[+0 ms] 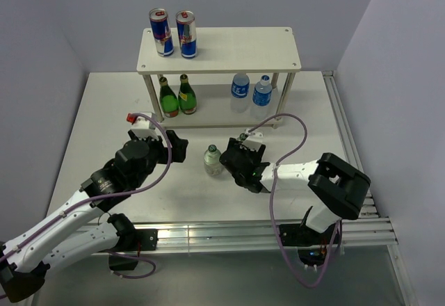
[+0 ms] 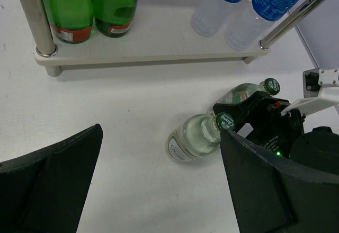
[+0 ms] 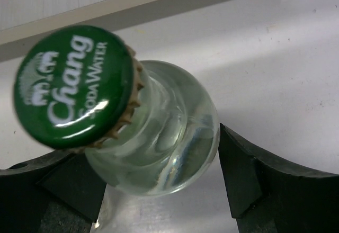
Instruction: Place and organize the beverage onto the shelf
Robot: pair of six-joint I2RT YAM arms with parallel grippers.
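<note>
The shelf stands at the back of the table. Two blue-silver-red cans stand on its top board at the left. Two dark green bottles and two blue-capped water bottles stand on the lower board. A clear green-capped bottle stands free on the table, also in the left wrist view. My right gripper is closing on a second clear green-capped bottle, just right of the first; it also shows in the left wrist view. My left gripper is open and empty, left of the free bottle.
Grey walls close in the table at the back and sides. A metal rail runs along the right edge. The shelf's silver legs stand on the table in front of the green bottles. Purple cables loop over both arms.
</note>
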